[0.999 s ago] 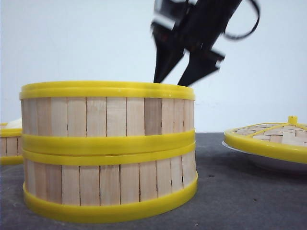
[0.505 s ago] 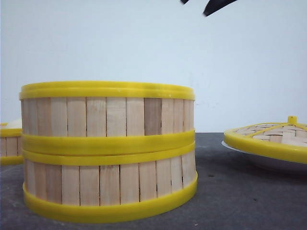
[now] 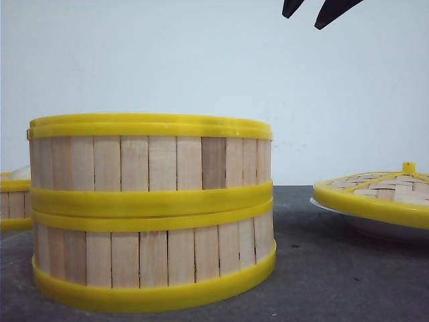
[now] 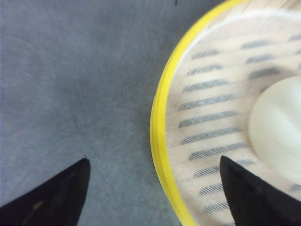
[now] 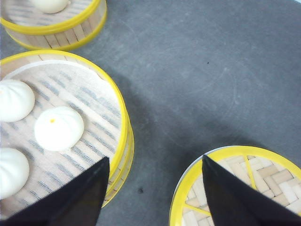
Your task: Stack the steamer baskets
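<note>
your front camera sits low at worktop [image 3: 348, 282] level, close to the stacked baskets [image 3: 151, 211], facing forward to the wall. your right wrist camera looks down from high above, sharing that stack [image 5: 61, 127] and the lid [image 5: 244, 188] with the front view. your left wrist camera looks down, close over another basket [image 4: 211, 113].

We are seeing only our fingers: the right gripper [image 5: 153, 197] is showing two matte black, wedge-shaped fingers [image 3: 332, 11] tapering to points. The left gripper [image 4: 153, 197] is showing the same black tapered fingers [image 4: 56, 197], one bearing small pale scuffs.
</note>
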You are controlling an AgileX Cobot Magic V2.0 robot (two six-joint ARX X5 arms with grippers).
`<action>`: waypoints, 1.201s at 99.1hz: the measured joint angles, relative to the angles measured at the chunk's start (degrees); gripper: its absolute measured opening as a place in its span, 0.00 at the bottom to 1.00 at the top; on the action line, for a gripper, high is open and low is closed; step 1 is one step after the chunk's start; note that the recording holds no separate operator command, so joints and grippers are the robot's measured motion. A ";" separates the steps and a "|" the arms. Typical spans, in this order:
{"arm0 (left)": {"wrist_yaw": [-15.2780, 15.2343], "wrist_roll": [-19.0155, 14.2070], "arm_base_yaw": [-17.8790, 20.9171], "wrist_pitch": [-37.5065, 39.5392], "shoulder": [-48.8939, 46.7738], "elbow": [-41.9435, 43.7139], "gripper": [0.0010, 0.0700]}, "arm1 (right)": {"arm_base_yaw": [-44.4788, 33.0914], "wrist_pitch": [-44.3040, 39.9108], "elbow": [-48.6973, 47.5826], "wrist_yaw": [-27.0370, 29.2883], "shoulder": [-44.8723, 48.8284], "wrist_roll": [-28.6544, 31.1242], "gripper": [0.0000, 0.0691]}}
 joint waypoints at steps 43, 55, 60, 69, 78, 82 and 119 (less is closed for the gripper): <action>0.00 0.02 0.00 3.32 2.54 0.00 0.34 | 0.00 -0.02 0.00 0.02 0.00 0.00 0.55; 0.00 0.02 0.00 3.78 3.56 0.02 0.28 | 0.00 -0.02 0.00 0.00 0.02 0.00 0.55; 0.07 0.00 0.00 3.93 4.35 0.04 0.27 | 0.00 -0.02 0.00 0.02 0.00 0.00 0.55; 0.11 0.00 -0.07 4.15 5.05 0.04 0.26 | 0.00 -0.02 0.00 0.02 0.02 0.00 0.55; 0.33 0.00 -0.13 4.42 5.05 0.04 0.18 | 0.00 -0.02 0.00 0.02 0.02 0.00 0.55; 0.37 0.00 -0.17 4.59 5.05 0.04 0.11 | 0.00 -0.02 0.00 0.02 0.02 0.00 0.55; 0.11 -0.20 -0.11 3.10 5.07 0.96 0.03 | -0.02 -0.09 0.00 0.02 0.02 0.02 0.55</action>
